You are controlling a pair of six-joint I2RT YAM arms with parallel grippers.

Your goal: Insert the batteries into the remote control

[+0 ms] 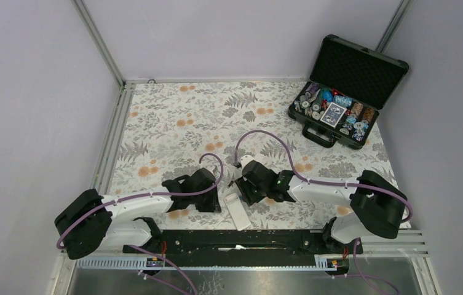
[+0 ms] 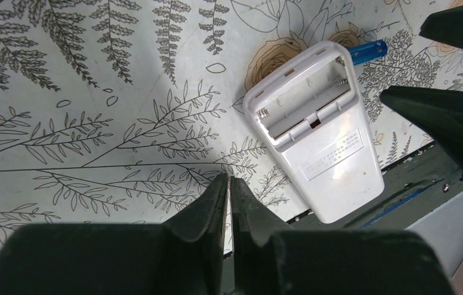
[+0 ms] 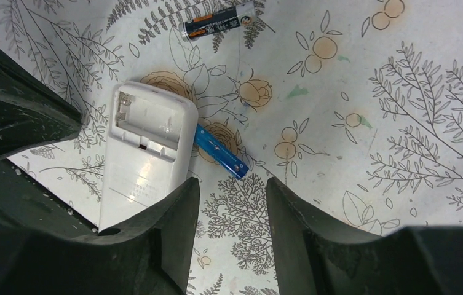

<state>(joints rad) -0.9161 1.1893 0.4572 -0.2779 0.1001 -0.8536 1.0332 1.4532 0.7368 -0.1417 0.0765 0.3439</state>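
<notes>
The remote control (image 1: 237, 211) lies back up on the table (image 1: 173, 117), close to the front edge, with its near end reaching the rail (image 1: 216, 238) there. The left tool (image 2: 229, 182) hangs to its left, and the right tool (image 3: 232, 190) is just behind it and to its right. One battery (image 3: 221, 150) lies touching the remote's right side, by the far end. The second battery (image 3: 218, 22) lies farther back, apart from both. The case (image 1: 358, 70) sits in the table's far right corner, well away, with chips (image 1: 312, 106) in it.
</notes>
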